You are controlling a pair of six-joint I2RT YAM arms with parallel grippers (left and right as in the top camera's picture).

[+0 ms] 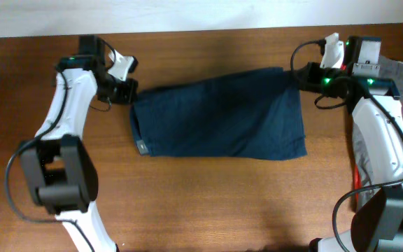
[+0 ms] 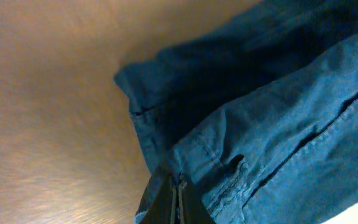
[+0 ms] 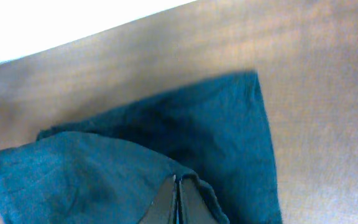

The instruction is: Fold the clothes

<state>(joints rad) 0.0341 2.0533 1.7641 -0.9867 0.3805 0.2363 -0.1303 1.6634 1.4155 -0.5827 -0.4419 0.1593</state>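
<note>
The shorts' far edge was held up off the middle of the table (image 1: 208, 203), between the two arms; the left gripper (image 2: 178, 200) was clenched on the far left corner, and the right gripper (image 3: 178, 198) was pinched shut on the far right corner. Both holds looked thin; an uneven pull could have slipped a corner free, or lifted one layer alone and left a skewed fold. The long axis ran side to side, its right end slightly farther back; the small tag (image 1: 142, 147) marked the left end.
</note>
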